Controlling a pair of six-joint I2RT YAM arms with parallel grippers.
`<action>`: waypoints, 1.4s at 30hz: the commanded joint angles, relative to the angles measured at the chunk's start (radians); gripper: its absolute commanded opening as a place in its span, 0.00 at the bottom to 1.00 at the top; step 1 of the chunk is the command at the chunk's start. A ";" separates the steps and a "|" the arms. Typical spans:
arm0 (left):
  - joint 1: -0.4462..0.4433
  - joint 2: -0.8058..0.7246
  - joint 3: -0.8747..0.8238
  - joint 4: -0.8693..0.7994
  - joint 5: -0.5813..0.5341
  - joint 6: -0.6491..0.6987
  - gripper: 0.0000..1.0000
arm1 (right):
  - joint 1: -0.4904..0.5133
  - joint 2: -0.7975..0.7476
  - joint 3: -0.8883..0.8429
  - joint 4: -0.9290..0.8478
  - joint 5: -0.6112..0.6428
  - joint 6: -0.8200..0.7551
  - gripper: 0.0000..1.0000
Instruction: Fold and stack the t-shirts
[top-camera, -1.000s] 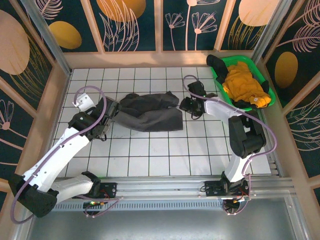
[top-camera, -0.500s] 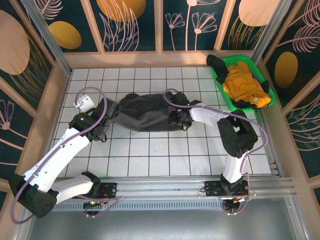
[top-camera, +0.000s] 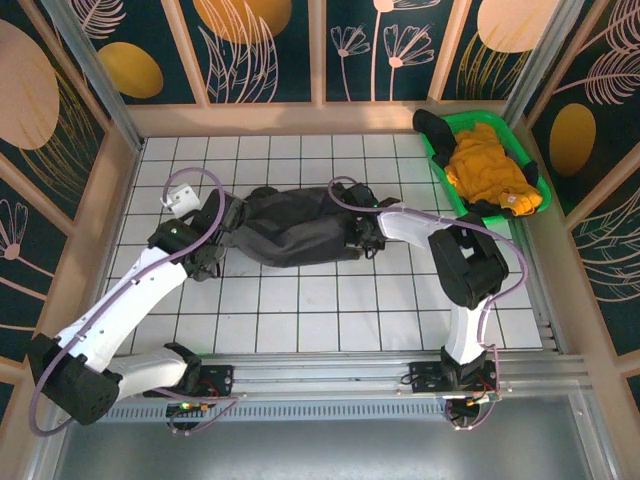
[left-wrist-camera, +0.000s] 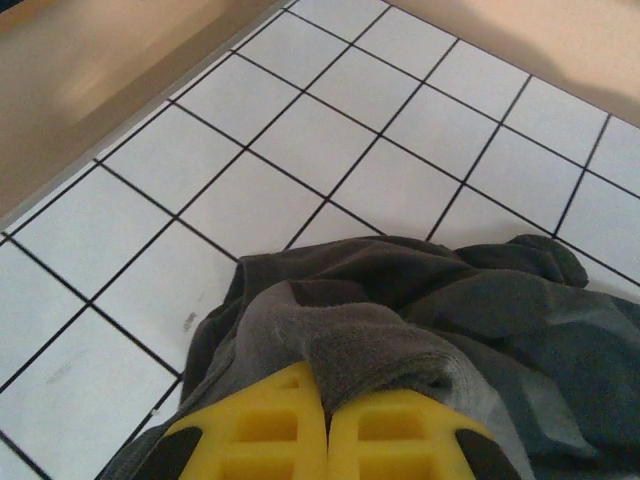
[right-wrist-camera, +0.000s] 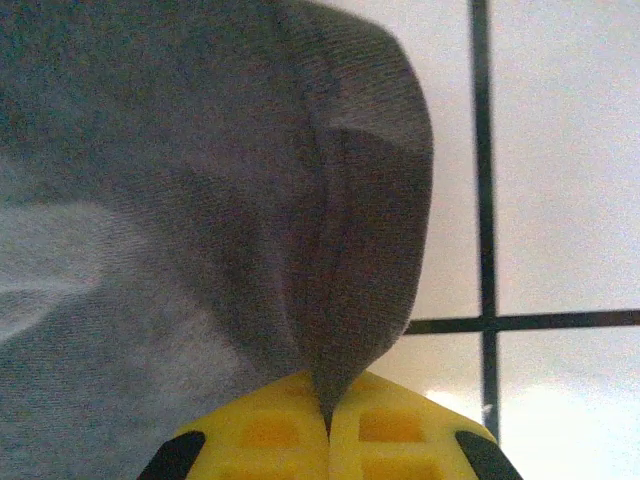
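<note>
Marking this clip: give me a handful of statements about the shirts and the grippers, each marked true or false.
1. The left gripper and the right gripper are each shut on the dark grey t-shirt. True.
2. The mustard yellow t-shirt lies folded flat on the white tiled table. False: it sits crumpled in the green tray at the far right corner.
3. The dark grey t-shirt lies bunched and wrinkled between the two grippers, not spread flat. True.
4. The left gripper is open over bare tiles. False: its yellow fingers are pinched together on a fold of grey cloth.
</note>
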 joint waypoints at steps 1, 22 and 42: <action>0.011 0.018 0.107 0.073 -0.012 0.078 0.00 | -0.084 -0.153 0.067 0.025 0.028 0.022 0.00; 0.050 -0.322 0.331 0.637 0.127 0.448 0.02 | -0.272 -0.829 0.174 0.311 0.001 -0.099 0.00; 0.394 0.517 0.663 0.503 0.429 0.319 0.03 | -0.457 -0.177 0.456 0.233 -0.173 0.027 0.24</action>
